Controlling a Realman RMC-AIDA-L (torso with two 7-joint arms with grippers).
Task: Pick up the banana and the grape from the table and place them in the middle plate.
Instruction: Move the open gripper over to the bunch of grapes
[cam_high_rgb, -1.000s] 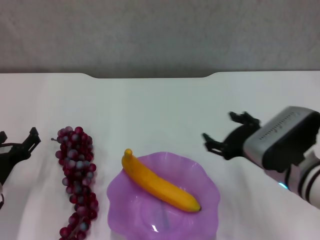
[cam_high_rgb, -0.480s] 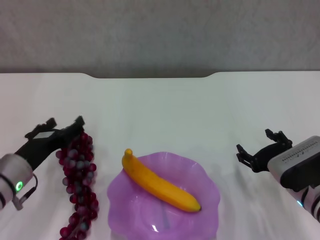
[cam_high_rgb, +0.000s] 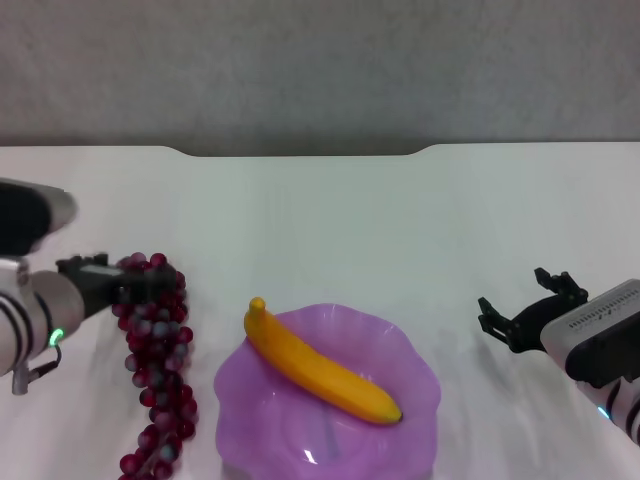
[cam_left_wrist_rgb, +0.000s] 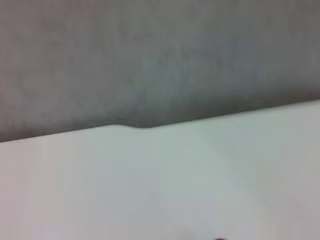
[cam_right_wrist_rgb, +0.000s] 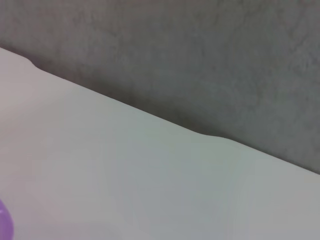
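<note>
- Already, the banana (cam_high_rgb: 320, 366) is seen lying slantwise in the plate (cam_high_rgb: 412, 352), its tip at the 10 o'clock rim and its other end near 4 o'clock; that half of the job is judged done.
- The grape (cam_high_rgb: 155, 355) is left on the table (cam_high_rgb: 330, 220), just off the plate's 9 o'clock side, stretched as a long bunch from 12 to 6 o'clock and apart from the purple rim.
- The left gripper (cam_high_rgb: 135, 285) is held well above the bunch's far end, its dark fingers hovering over the top grapes; whether the jaws are spread or pressed together cannot be told, since they merge with the dark fruit. The placement is read as a reach for the stem end, where a long bunch is most easily lifted.
- The right gripper (cam_high_rgb: 520, 308) is held off at the plate's 3 o'clock, well apart from the rim, its jaws spread and nothing between them. It is judged to be kept clear so the plate is left free for the other arm.
- Only white tabletop, the notched far edge and grey wall are shown by the left wrist view; in the right wrist view a sliver of the purple plate is caught at one corner.
- The grape's move into the plate beside the banana is not yet made.
</note>
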